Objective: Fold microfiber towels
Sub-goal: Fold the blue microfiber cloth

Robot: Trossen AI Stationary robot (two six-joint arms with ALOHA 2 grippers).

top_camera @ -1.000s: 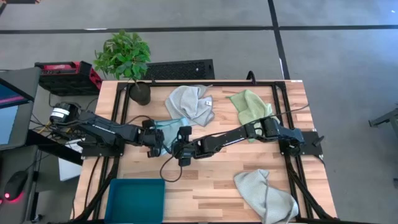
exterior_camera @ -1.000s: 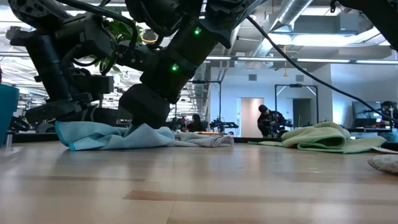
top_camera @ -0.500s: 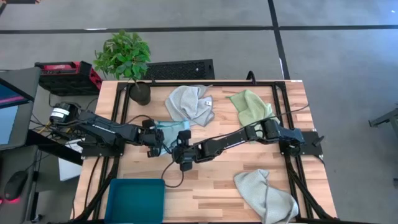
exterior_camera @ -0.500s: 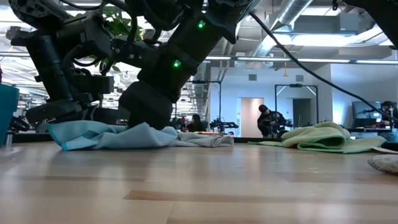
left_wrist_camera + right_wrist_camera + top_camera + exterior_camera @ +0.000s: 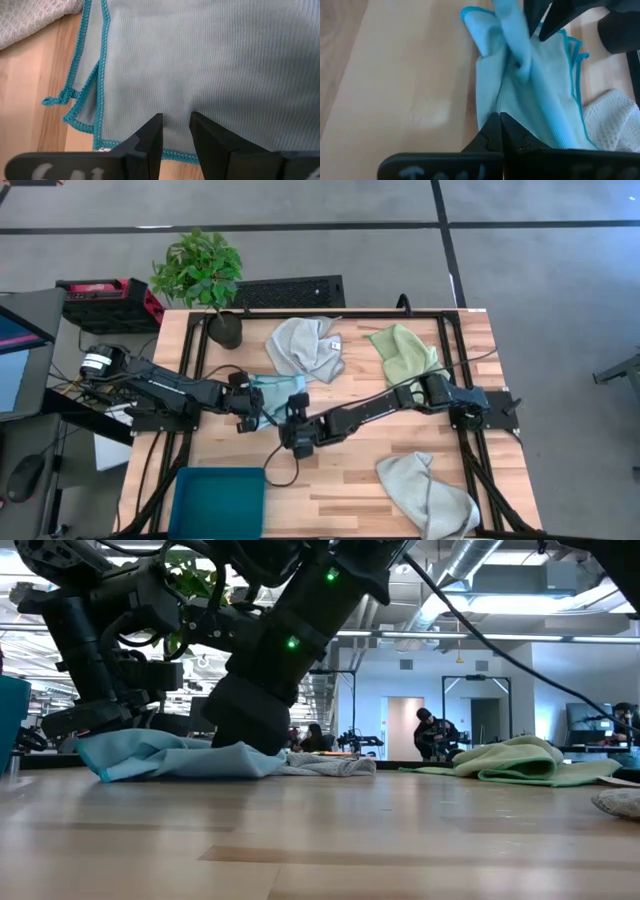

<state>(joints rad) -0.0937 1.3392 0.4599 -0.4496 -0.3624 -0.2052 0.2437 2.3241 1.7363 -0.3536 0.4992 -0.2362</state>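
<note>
The light blue towel (image 5: 272,390) lies crumpled left of the table's middle, between my two grippers; it also shows in the low view (image 5: 165,756). My left gripper (image 5: 250,402) is partly open at its left part. My right gripper (image 5: 297,432) is shut on its near right part. A pale grey towel with a white tag (image 5: 305,345) lies bunched at the far middle. A light green towel (image 5: 402,350) lies at the far right. The second pale grey towel (image 5: 425,490) lies at the near right. My left gripper has the blue towel near its teal-stitched hem (image 5: 175,152), with cloth between its two partly open fingers (image 5: 152,135). The right wrist view shows a fold of the towel (image 5: 510,25) raised at those fingers. My right gripper pinches the blue towel's near part (image 5: 512,112) between its two shut fingers (image 5: 492,131), which lie low over the table. The cloth runs bunched from the fingers toward my left gripper and lies on the table. One layer or several, I cannot tell.
A teal bin (image 5: 217,502) stands at the near left. A potted plant (image 5: 205,280) stands at the far left corner. Bare wood lies in the near middle of the table (image 5: 330,490).
My right gripper has moved toward the table's near edge with the blue towel's end. The towel's raised bunch has sunk, and it lies flatter. My left gripper has stayed where it was.
</note>
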